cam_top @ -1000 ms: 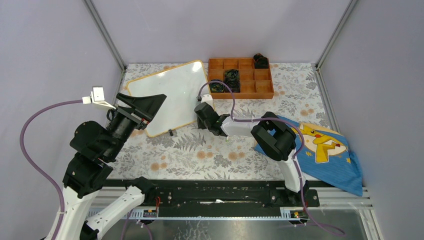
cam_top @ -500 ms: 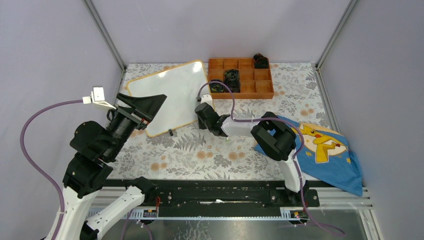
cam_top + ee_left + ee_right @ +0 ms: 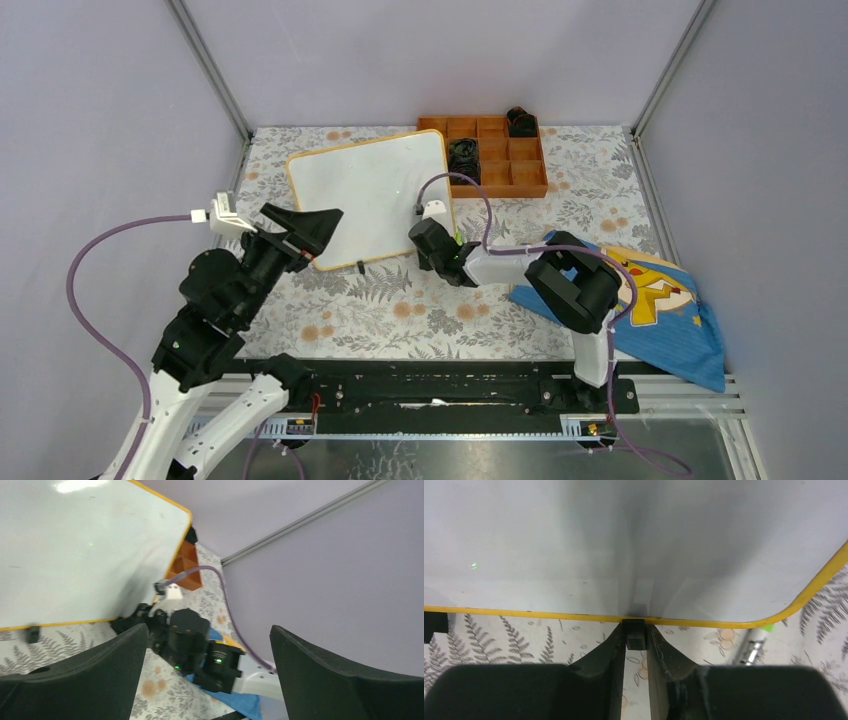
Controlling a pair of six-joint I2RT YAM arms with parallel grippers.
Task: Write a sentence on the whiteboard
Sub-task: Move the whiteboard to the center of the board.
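Right claw (image 3: 636, 639) is clenched, its two dark, scuffed fingers (image 3: 610, 652) pinching a small black ribbed foot (image 3: 634, 634) at the whiteboard's near edge. The whiteboard (image 3: 370, 190) lies on the fern-and-flower-print bench (image 3: 400, 310). It is a glossy white rectangle with rounded corners and a thin orange-yellow frame, and its far corner overlaps the orange compartment tray (image 3: 520, 185). Left claw (image 3: 209, 630) is spread wide, with smooth matte-black wedge fingers (image 3: 80, 675), gripping nothing and poised above the whiteboard's near corner. A soft blue cartoon-print cloth (image 3: 690, 340) lies crumpled well apart from the whiteboard.
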